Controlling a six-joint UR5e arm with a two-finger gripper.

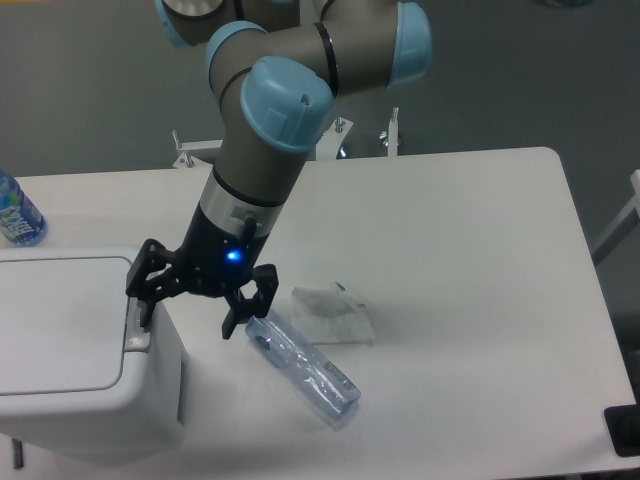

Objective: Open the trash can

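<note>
The trash can [70, 350] is a large white boxy bin at the lower left, its flat lid down. A small grey push-button tab [136, 326] sits on its right rim. My gripper [190, 312] hangs open just right of the lid. Its left fingertip [146, 310] is at the tab, touching it or a hair above; I cannot tell which. The right fingertip [236, 320] hovers over the table beside the bin, close to a bottle's cap end. Nothing is between the fingers.
A clear plastic bottle [303, 369] lies on the white table [470, 260] just right of the gripper. A crumpled clear plastic wrapper [334, 312] lies behind it. A blue-labelled water bottle [18, 213] stands at the far left edge.
</note>
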